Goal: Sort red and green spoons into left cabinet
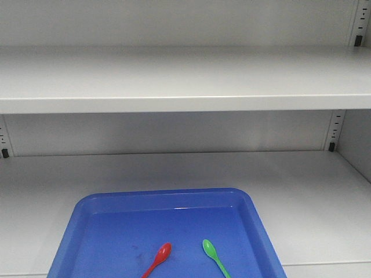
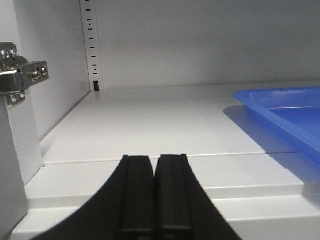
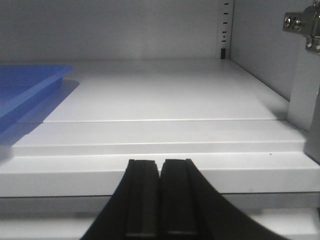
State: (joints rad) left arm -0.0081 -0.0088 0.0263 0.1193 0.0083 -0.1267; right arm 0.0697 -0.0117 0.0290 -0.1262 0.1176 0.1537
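Observation:
A red spoon (image 1: 159, 260) and a green spoon (image 1: 213, 256) lie side by side in a blue tray (image 1: 93, 220) on the lower shelf of the grey cabinet (image 1: 185, 92), bowls pointing away from me. The tray's corner shows in the left wrist view (image 2: 280, 107) and in the right wrist view (image 3: 30, 82). My left gripper (image 2: 155, 159) is shut and empty at the shelf's front edge, left of the tray. My right gripper (image 3: 160, 162) is shut and empty in front of the shelf's front edge, right of the tray. Neither gripper shows in the front view.
An upper shelf (image 1: 185, 78) spans the cabinet above the tray. Slotted rails run up the back corners (image 2: 90, 45) (image 3: 225, 30). Door hinges stick out at the left side (image 2: 17, 72) and right side (image 3: 302, 27). Bare shelf lies on both sides of the tray.

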